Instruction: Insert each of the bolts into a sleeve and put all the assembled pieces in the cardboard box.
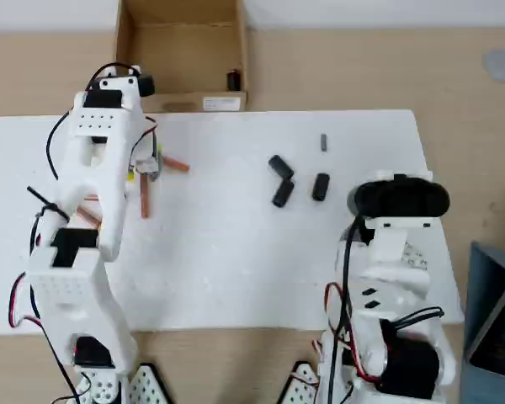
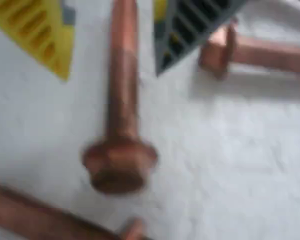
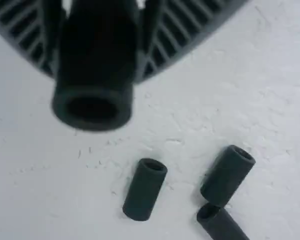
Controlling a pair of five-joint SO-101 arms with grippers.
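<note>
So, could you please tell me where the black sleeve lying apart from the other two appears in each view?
High view: the lone sleeve lies right of the other two sleeves.
Right wrist view: it lies beside those two, beyond the sleeve in the right gripper.
Left wrist view: copper bolts lie here instead.
Shared landmark: the white sheet.

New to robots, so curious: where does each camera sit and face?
High view: fixed overhead, facing down on the table; left arm and right arm show.
Left wrist view: on the left arm, facing copper bolts; left gripper straddles one.
Right wrist view: on the right arm, facing the mat; right gripper holds a black sleeve.
Shared: three loose sleeves, high and right wrist views.
</note>
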